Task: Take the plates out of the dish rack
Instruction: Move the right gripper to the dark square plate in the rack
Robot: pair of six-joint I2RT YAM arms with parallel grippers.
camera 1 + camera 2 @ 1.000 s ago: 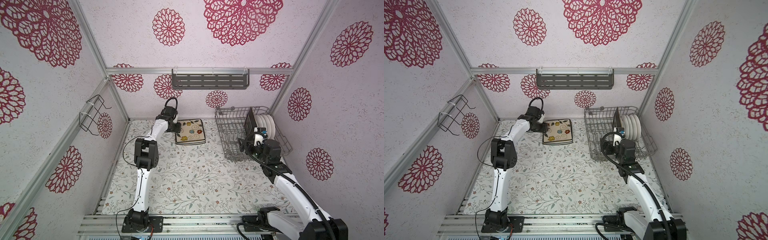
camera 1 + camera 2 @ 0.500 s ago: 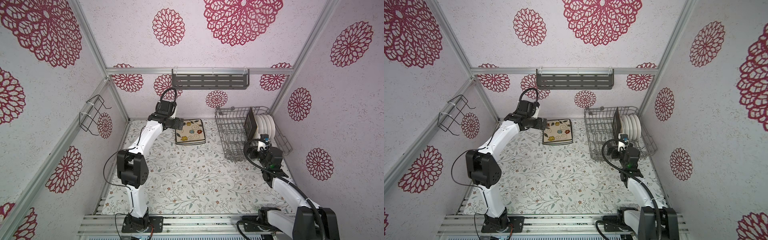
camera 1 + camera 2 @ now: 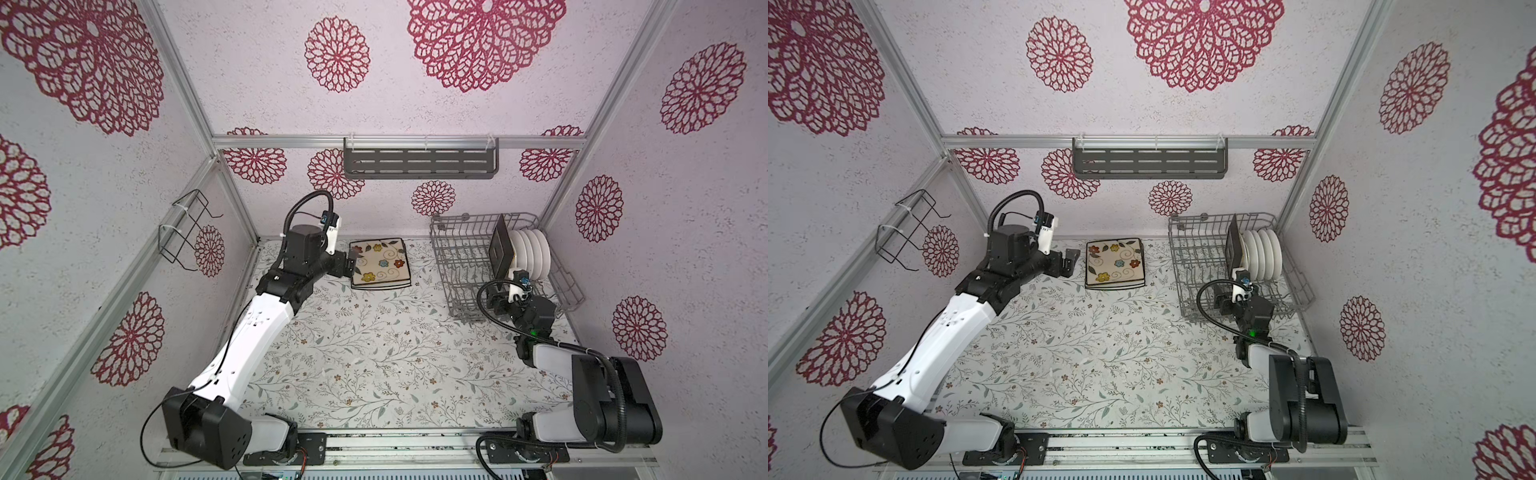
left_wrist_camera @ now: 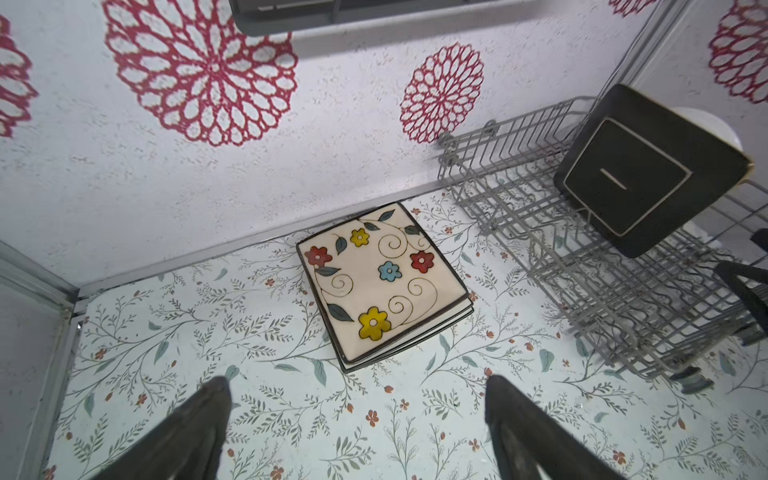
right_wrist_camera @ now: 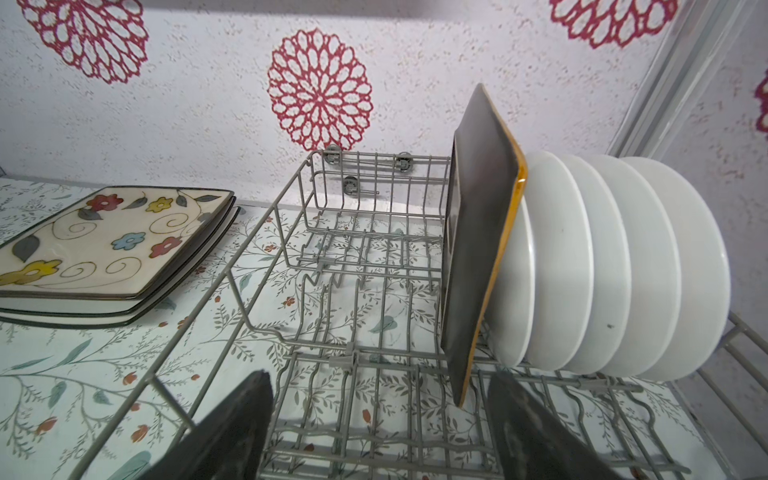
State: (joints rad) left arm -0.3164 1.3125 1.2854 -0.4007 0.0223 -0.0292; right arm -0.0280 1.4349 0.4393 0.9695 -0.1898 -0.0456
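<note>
Pulled back over the past second, the left gripper (image 4: 355,384) is now seen just beside the left edge of the two cream plates (image 3: 380,262), no longer at that edge. The right arm still reaches out to the dish rack.

The cream plates, painted with flowers and edged in dark line, are stacked flat on the table (image 3: 374,353) near the back wall, to the left of the dish rack (image 3: 465,266). Within the rack's right half a black square plate (image 5: 478,249) with an orange-yellow edge is stood on its rim, tilted against a row of round white plates (image 5: 623,266), which are also held upright between the tines. The rest of the rack is seen bare.

The left gripper's jaws are spread wide and nothing is held. The right gripper (image 5: 380,376) is placed at the rack's near end, its jaws apart and nothing clamped. The black plate's lower corner appears between its fingers in the right wrist view, but whether it is touched cannot be told.

A dark slotted shelf (image 3: 419,164) is fixed to the back wall, and a black wire holder (image 3: 183,232) to the left wall.
</note>
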